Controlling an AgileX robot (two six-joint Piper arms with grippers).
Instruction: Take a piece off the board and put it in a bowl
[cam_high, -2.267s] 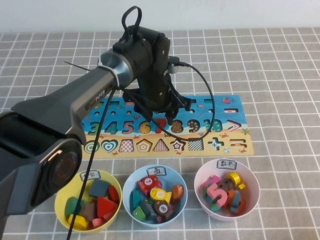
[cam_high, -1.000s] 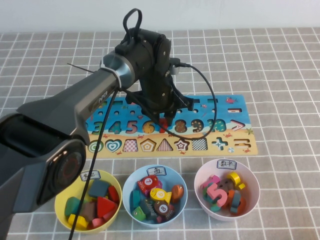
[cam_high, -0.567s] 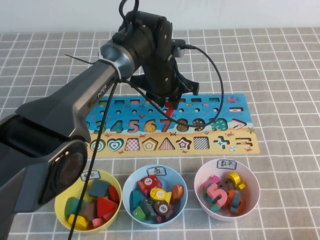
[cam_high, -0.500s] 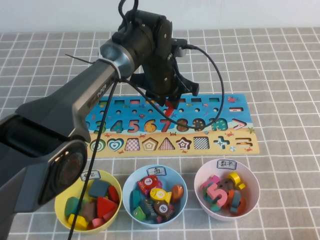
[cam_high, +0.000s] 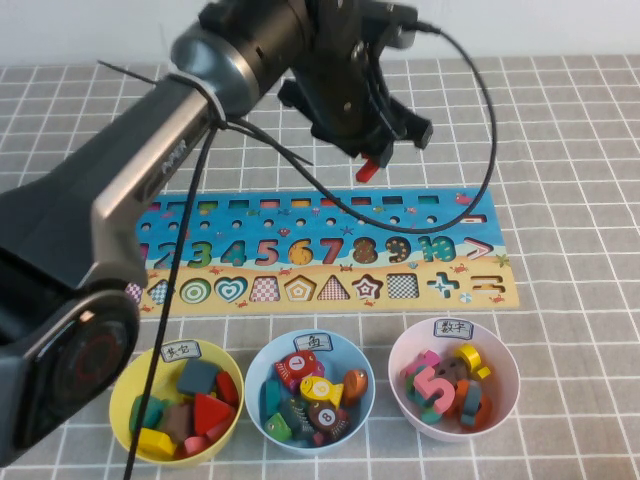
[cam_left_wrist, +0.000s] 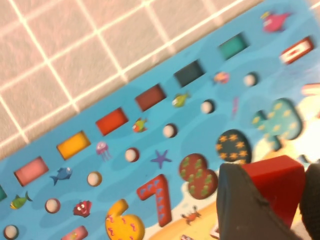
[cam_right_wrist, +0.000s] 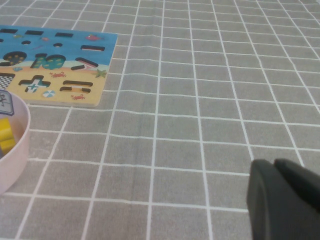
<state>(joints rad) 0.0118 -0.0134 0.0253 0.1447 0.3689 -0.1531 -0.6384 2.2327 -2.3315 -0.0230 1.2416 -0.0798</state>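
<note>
Left gripper: the left gripper (cam_high: 372, 158) hangs in the air above the far edge of the board, toward twelve o'clock in the high view, its jaws closed on the red piece.
Red piece: the red piece (cam_high: 368, 169) sits pinched between the fingers, clear of the board; in the left wrist view it shows as a red block (cam_left_wrist: 276, 186) between two dark fingers (cam_left_wrist: 245, 210) (only part of it is visible).
Board: the board (cam_high: 300, 215) lies flat on the grey checked cloth (cam_high: 560, 140), at the centre of the high view, blue above and sandy below. The 7-shaped recess (cam_left_wrist: 156, 196) is empty and shows its patterned bottom, between the 6 and the 8.
Pink bowl: the pink bowl (cam_high: 500, 352) stands at about five o'clock from the board, near its right end, and holds a pink 5 (cam_high: 437, 386) with other coloured pieces.
Other bowls: a light blue bowl (cam_high: 262, 362) stands at six o'clock, and a yellow bowl (cam_high: 128, 385) at seven o'clock; both hold pieces.
Right gripper: the right gripper (cam_right_wrist: 282, 200) shows only in its own wrist view, as a dark tip low over the cloth, well apart from the board's right end (cam_right_wrist: 75, 65) (whether its fingers are parted I cannot tell).
</note>
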